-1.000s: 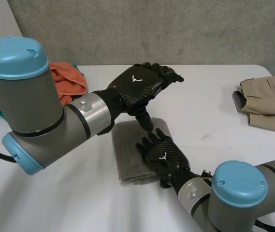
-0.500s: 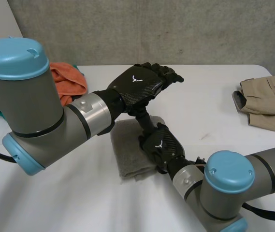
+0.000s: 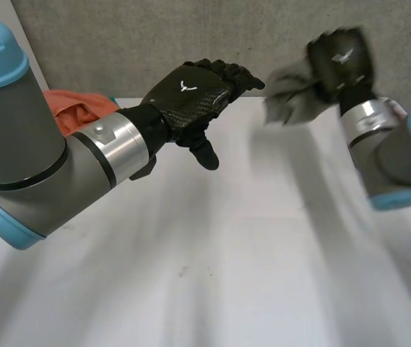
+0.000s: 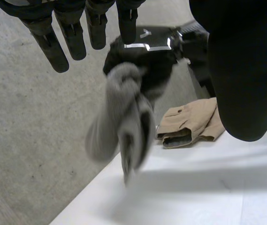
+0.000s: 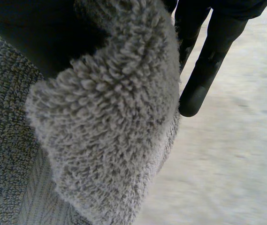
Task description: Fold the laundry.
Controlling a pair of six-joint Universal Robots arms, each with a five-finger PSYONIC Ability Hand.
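your right hand is holding the grey towel up in the air, over the far right part of the white table. the towel is all bunched up. it is hanging out of the hand on the side nearer your left hand, and it is not touching the table.

in the right wrist view the fluffy towel is sitting right under the palm. a black part of the hand is pressing down on top of it, and one finger is sticking out straight beside it.

your left hand is hanging over the middle of the table with loose fingers and the thumb pointing down. it is holding nothing. in the left wrist view the towel is dangling out past its fingertips, well apart from them.

some tan folded clothes are lying on the table behind the towel. an orange cloth is lying at the far left, behind the left arm.

a little white mark is showing on the back of the left hand. it is looking like a small bird shape, not letters. the one on the right hand is too blurry for me to tell.
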